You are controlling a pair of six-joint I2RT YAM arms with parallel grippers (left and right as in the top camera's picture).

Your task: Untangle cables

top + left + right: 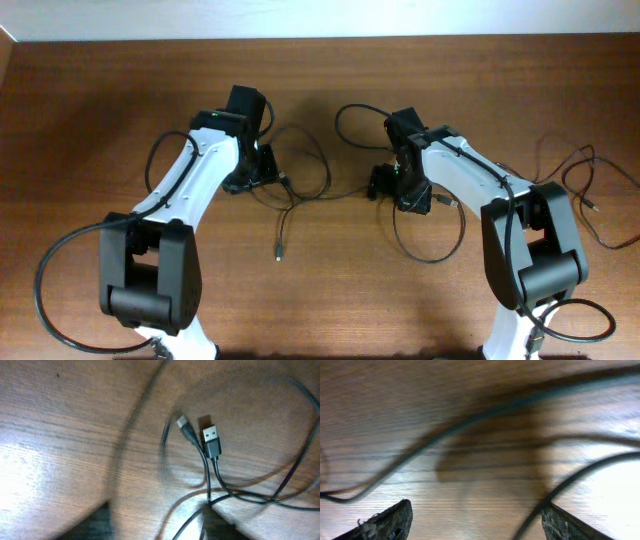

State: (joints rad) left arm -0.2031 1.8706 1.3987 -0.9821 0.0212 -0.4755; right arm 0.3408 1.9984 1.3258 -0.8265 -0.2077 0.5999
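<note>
Right wrist view: right gripper (pixel 477 521) released above cables (pixel 420 446); left gripper (pixel 262 172) state I cannot tell.

Glossy grained wood table (pixel 100 100), matt black plastic cables (pixel 212 449).

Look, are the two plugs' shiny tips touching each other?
Apart. The left wrist view shows a strip of bare wooden table between the tip of the USB-A plug and the tip of the smaller plug.

Cables (pixel 284 230) on table (pixel 90 110), centre and right
</note>
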